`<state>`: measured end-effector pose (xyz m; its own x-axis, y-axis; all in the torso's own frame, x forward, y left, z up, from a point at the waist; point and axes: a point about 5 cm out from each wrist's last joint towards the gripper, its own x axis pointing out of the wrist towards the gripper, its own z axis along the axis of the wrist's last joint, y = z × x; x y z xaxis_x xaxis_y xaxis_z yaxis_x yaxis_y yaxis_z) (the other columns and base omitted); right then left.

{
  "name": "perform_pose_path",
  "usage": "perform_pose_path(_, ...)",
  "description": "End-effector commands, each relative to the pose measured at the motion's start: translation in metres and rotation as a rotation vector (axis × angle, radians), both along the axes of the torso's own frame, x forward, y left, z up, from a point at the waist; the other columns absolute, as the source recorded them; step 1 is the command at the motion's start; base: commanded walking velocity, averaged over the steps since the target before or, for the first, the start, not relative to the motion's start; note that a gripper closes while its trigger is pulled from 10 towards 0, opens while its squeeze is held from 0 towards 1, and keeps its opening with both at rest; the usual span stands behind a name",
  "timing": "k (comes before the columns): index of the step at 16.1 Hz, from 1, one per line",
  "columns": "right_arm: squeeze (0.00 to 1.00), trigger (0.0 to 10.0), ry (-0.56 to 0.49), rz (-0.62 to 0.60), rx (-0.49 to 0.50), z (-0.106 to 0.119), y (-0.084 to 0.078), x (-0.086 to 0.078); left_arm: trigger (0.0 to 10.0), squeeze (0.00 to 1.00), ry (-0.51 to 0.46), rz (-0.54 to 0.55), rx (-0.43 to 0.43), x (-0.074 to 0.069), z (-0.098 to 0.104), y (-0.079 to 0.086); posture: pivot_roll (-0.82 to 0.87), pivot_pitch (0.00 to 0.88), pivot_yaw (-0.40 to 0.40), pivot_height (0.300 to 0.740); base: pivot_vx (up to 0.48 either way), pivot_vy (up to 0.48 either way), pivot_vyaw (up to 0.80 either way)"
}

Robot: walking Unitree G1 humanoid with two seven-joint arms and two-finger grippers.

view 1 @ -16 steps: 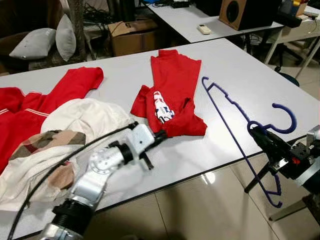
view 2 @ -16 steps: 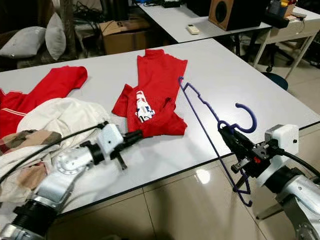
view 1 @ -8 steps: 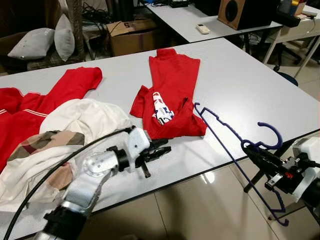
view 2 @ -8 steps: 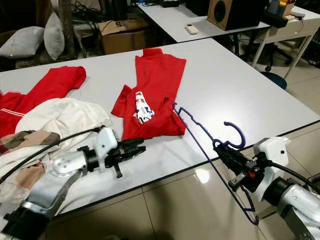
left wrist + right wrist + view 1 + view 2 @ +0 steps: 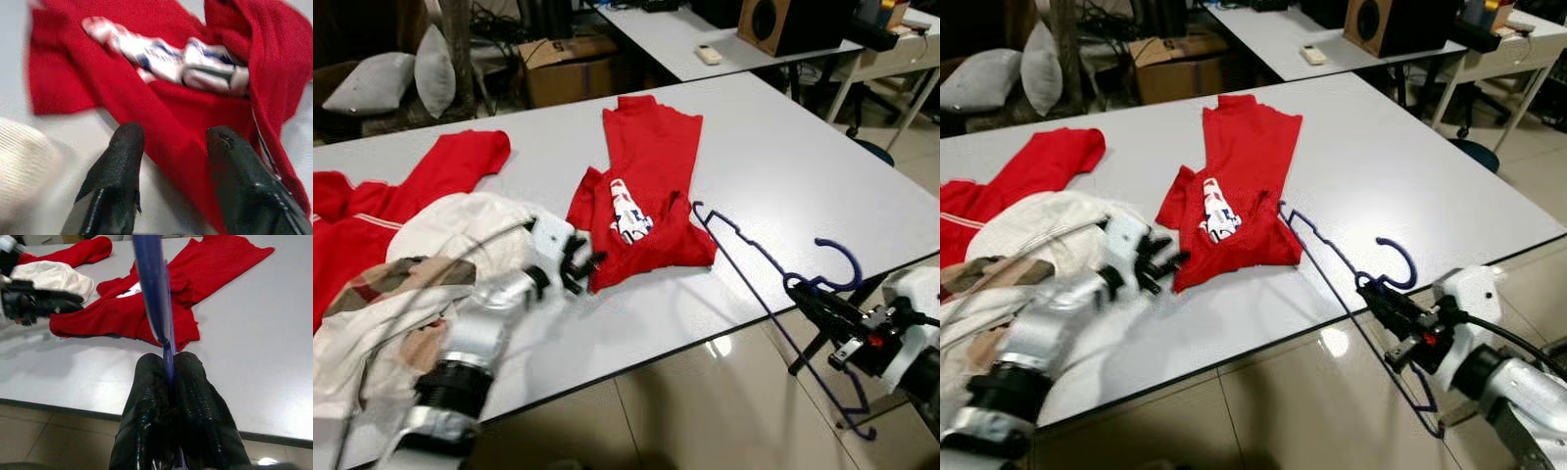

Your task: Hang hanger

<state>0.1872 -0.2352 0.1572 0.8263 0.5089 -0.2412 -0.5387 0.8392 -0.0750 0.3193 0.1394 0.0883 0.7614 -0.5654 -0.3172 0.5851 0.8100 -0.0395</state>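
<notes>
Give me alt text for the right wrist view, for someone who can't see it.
The right gripper is shut on a purple hanger that runs out over a grey table. Beyond it lies a crumpled red shirt, with the left gripper at its edge beside a cream garment.

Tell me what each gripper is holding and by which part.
The right gripper pinches the purple hanger near its hook base; the left gripper holds nothing.

purple hanger (image 5: pixel 754 257), red shirt (image 5: pixel 646 166), white table (image 5: pixel 803 157)
</notes>
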Motion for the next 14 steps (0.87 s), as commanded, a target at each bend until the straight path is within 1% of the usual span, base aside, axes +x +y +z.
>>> perform_pose_path(1, 0.00, 10.0, -0.011, 0.005, 0.001, 0.004, 0.001, 0.000, 10.0, 0.00, 0.045, -0.016, -0.008, 0.002, -0.003, -0.004, -0.12, 0.000, 0.046, 0.740, 0.000, 0.000, 0.00)
perform_pose_path(2, 0.00, 10.0, -0.011, 0.005, 0.002, 0.004, 0.001, 0.000, 10.0, 0.00, 0.058, -0.015, -0.006, 0.003, -0.006, -0.005, -0.12, 0.000, 0.046, 0.740, 0.000, 0.000, 0.00)
perform_pose_path(4, 0.00, 10.0, -0.009, 0.004, 0.005, 0.003, 0.001, -0.001, 10.0, 0.00, 0.104, -0.005, -0.047, 0.004, -0.012, -0.010, -0.12, 0.000, 0.048, 0.740, 0.000, 0.000, 0.00)
perform_pose_path(5, 0.00, 10.0, -0.007, 0.003, 0.006, 0.003, 0.002, -0.001, 10.0, 0.00, 0.142, 0.011, -0.098, 0.006, -0.016, -0.012, -0.12, 0.000, 0.047, 0.740, 0.000, 0.000, 0.00)
perform_pose_path(6, 0.00, 10.0, -0.006, 0.004, 0.007, 0.003, 0.002, -0.001, 10.0, 0.00, 0.172, 0.030, -0.168, 0.008, -0.016, -0.014, -0.12, 0.000, 0.047, 0.740, 0.000, 0.000, 0.00)
perform_pose_path(7, 0.00, 10.0, -0.005, 0.004, 0.007, 0.002, 0.002, -0.001, 8.7, 0.00, 0.183, 0.044, -0.200, 0.010, -0.017, -0.015, -0.12, 0.000, 0.048, 0.740, 0.000, 0.000, 0.00)
perform_pose_path(8, 0.00, 10.0, -0.006, 0.004, 0.006, 0.002, 0.002, -0.001, 4.1, 0.00, 0.195, 0.046, -0.237, 0.011, -0.017, -0.017, -0.12, 0.000, 0.049, 0.740, 0.000, 0.000, 0.00)
perform_pose_path(9, 0.00, 10.0, -0.006, 0.003, 0.006, 0.003, 0.002, 0.000, 0.0, 0.00, 0.199, 0.031, -0.256, 0.012, -0.016, -0.021, -0.12, 0.000, 0.049, 0.740, 0.000, 0.000, 0.00)
perform_pose_path(11, 0.00, 10.0, -0.006, 0.002, 0.002, 0.003, 0.001, 0.000, 0.0, 0.00, 0.205, 0.005, -0.248, 0.012, -0.017, -0.026, -0.12, 0.000, 0.049, 0.740, 0.000, 0.000, 0.00)
perform_pose_path(14, 0.00, 10.0, -0.004, 0.001, -0.001, 0.001, 0.002, 0.000, 0.0, 0.00, 0.204, 0.024, -0.247, 0.014, -0.018, -0.028, -0.13, 0.000, 0.051, 0.740, 0.000, 0.000, 0.00)
